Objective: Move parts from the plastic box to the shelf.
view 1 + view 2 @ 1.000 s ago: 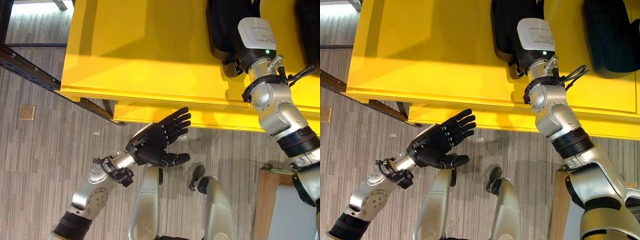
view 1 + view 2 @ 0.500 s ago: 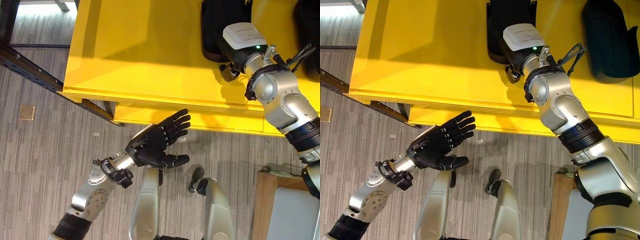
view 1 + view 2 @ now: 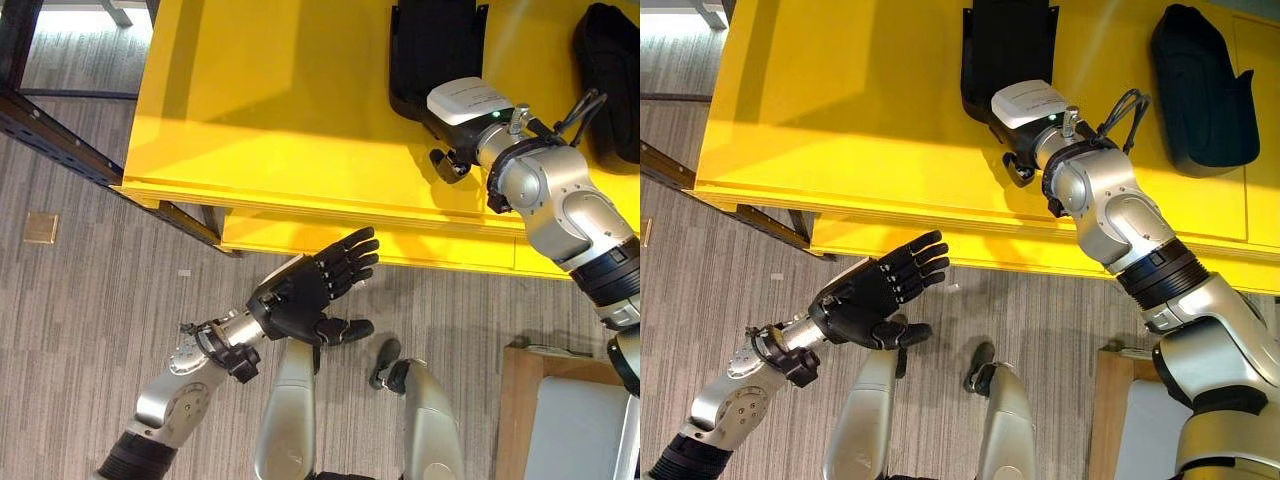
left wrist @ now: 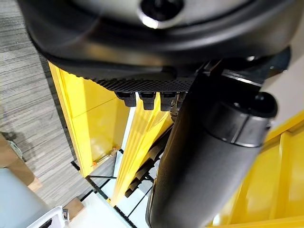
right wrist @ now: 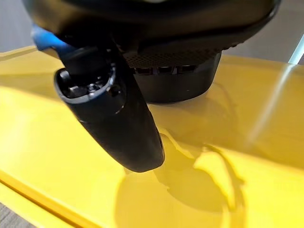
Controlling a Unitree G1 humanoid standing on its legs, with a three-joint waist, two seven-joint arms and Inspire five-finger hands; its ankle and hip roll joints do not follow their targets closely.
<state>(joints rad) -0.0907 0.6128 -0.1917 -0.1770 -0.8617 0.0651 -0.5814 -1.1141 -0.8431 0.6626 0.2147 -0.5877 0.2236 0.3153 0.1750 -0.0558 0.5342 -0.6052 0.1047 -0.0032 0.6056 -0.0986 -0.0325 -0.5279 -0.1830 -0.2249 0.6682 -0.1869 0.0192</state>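
- The black moulded plastic part (image 3: 1008,52) lies flat on top of the bright yellow shelf (image 3: 840,110), close to its front edge.
- A second black part with a rounded shape (image 3: 1202,88) lies on the same shelf, well apart, further to the right.
- The right hand (image 3: 1025,150) is over the shelf, just beside the near end of the first part. Its thumb sticks out free in the right wrist view, but I cannot tell if its fingers touch or hold the part.
- The left hand (image 3: 312,293) hangs over the grey striped floor (image 3: 90,290) in front of the shelf. Its fingers are straight and it holds nothing.
- I think this is the putting-down step: the part already rests on the shelf.
- Next, the right hand should lift clear without dragging the part, then go for another part.
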